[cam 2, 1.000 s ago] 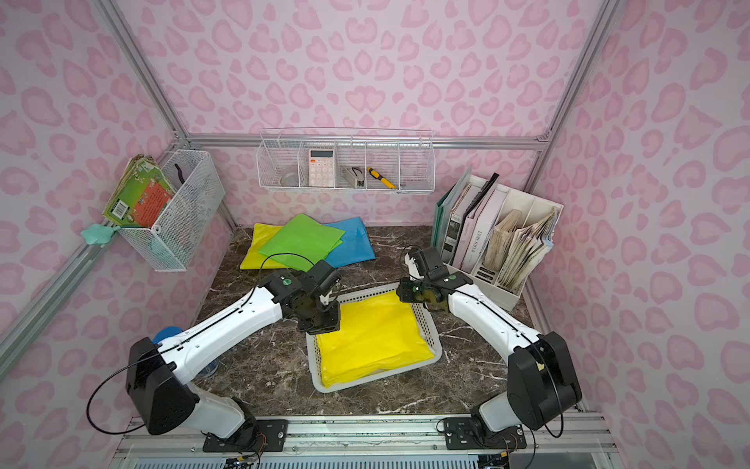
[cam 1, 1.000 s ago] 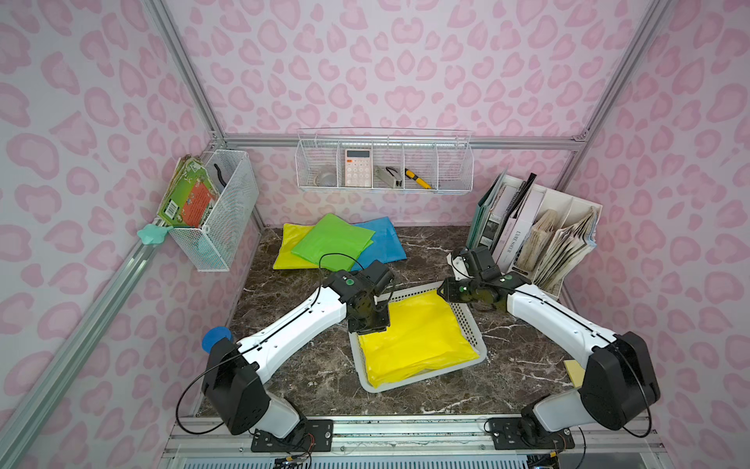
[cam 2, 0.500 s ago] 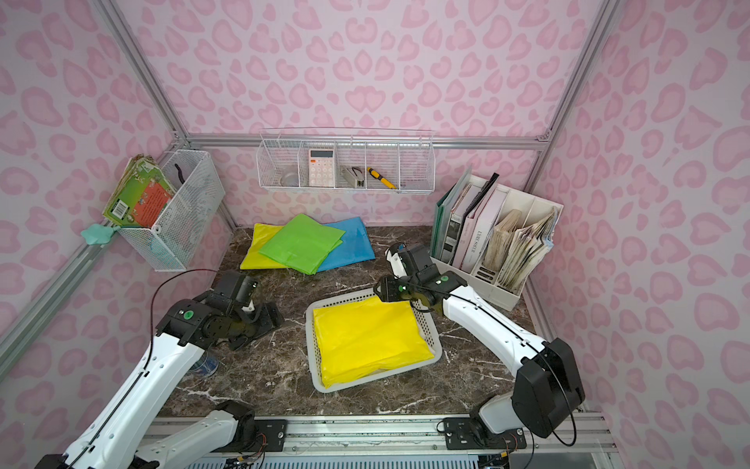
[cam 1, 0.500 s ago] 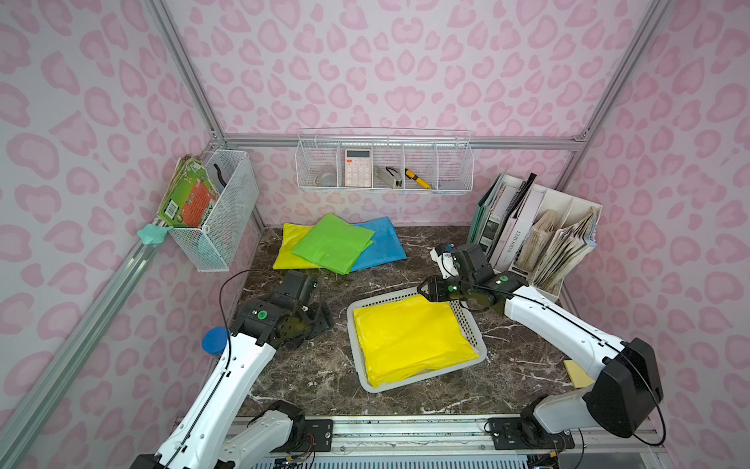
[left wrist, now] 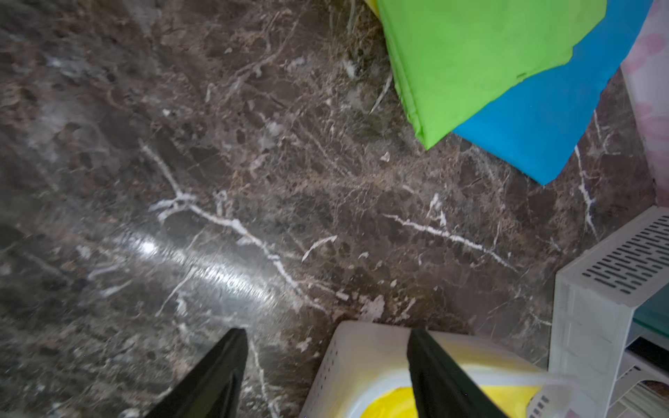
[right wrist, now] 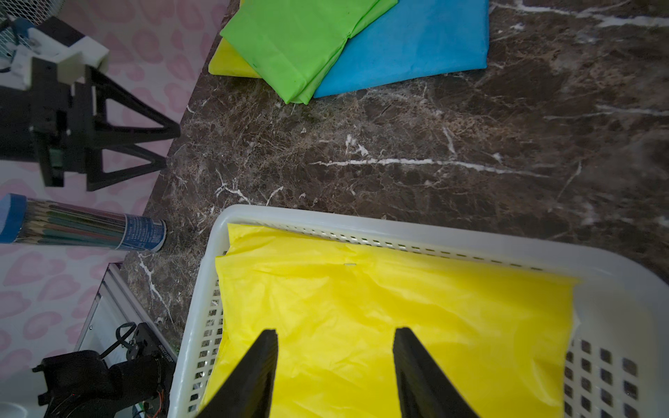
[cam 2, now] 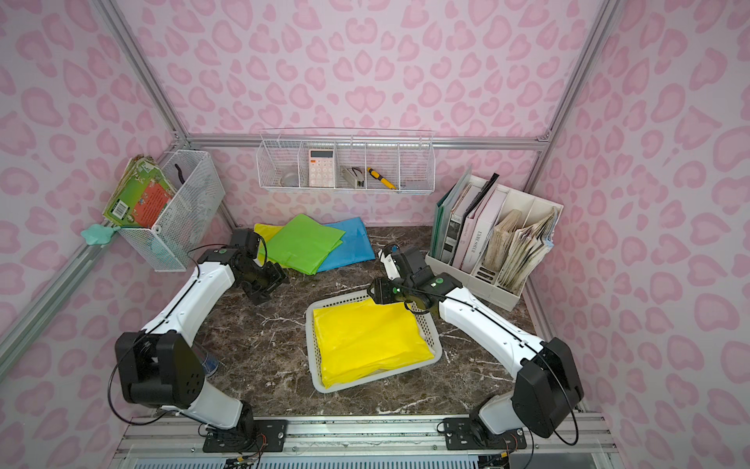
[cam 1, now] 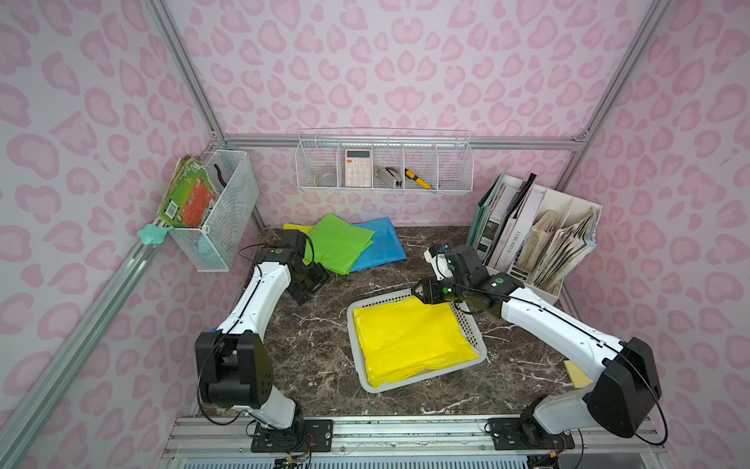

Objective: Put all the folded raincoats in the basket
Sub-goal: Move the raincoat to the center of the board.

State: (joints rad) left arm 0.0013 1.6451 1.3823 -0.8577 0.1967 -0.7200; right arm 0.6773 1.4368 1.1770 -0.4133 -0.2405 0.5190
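- The folded raincoat (cam 1: 410,339), bright yellow, lies flat inside the basket (cam 1: 352,345) and covers most of its bottom.
- The basket, low and white with perforated walls, stands on the dark marbled table (cam 1: 316,349), on the right arm's side.
- The right fingers (right wrist: 253,376) stand apart with nothing between them, above the raincoat's end at the basket's far wall. Whether they touch the plastic I cannot tell.
- The left fingers (left wrist: 217,376) are spread wide and hold nothing. They are over bare table, apart from the basket and just beside the pile at the back.
- That pile is a green raincoat (cam 1: 341,243) lying on top of a blue raincoat (cam 1: 381,247) and a second yellow raincoat (cam 1: 298,227), all folded and overlapping.
- A white file organiser (cam 1: 562,205) full of folders and papers stands at the back on the right arm's side, near the basket but apart from it.
- A tube of coloured pencils (right wrist: 90,231) is at the table's edge near the left arm's base.
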